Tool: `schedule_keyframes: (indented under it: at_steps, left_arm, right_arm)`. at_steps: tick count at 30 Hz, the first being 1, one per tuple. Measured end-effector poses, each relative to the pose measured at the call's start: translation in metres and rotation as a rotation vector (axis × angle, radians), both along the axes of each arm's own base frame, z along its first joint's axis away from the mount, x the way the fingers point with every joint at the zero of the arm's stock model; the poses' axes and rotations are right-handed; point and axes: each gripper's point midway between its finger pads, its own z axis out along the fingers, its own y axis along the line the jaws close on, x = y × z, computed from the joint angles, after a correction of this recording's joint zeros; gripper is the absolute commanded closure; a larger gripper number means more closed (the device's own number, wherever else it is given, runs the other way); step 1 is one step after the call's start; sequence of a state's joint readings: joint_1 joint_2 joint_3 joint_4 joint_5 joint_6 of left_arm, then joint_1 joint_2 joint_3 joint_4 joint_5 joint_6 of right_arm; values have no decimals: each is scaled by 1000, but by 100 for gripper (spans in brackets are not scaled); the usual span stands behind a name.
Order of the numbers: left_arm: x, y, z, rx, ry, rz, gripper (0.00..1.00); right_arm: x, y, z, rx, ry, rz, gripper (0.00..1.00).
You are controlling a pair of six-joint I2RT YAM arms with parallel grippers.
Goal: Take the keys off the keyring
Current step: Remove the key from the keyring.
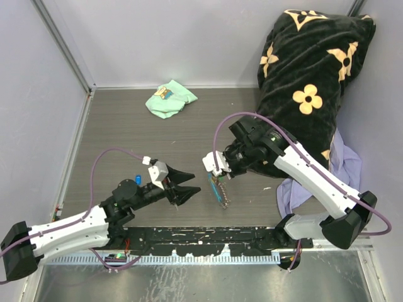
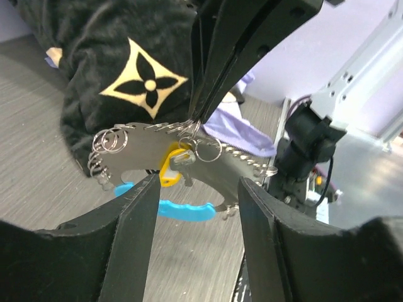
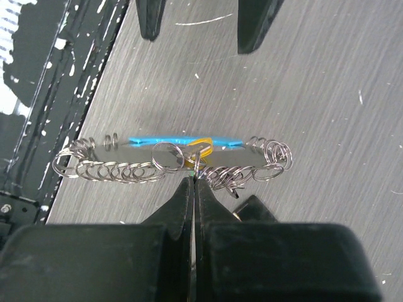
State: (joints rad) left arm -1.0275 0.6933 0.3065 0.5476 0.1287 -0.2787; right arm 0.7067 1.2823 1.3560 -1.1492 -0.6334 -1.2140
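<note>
The right gripper has its jaws closed tight on one thin link of the keyring, close beside the key with the yellow tag. The chain spreads to both sides of this pinch well above the bench, between the two arms, and does not touch the surface. The sky-blue fob lies behind the key. The left gripper stands with its jaws about half open, both still short of the yellow key, and holds nothing. The danger I see is in the closing: the key is very small and crowded by links, small rings and the fob, so the left jaws may catch a link or the fob in place of the key. A pull could then drag the chain out of the narrow right pinch. Also the key may only turn around its ring and not leave it, or slip and fall on the bench.
</note>
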Motion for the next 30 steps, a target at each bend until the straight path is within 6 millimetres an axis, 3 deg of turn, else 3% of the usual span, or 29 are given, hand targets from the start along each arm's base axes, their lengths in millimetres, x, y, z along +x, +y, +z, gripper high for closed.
schedule_keyframes:
  at_steps: [12, 21, 30]
  left_arm:
    - [7, -35, -21, 95, -139, -86, 61]
    - [15, -57, -11, 80, -162, -112, 70]
    - [15, -64, -18, 96, -155, -133, 75]
  right_arm:
    - [-12, -1, -11, -86, 54, 5, 99]
    - [-13, -1, -13, -91, 75, 3, 99]
    - [-14, -1, -12, -85, 83, 1, 99]
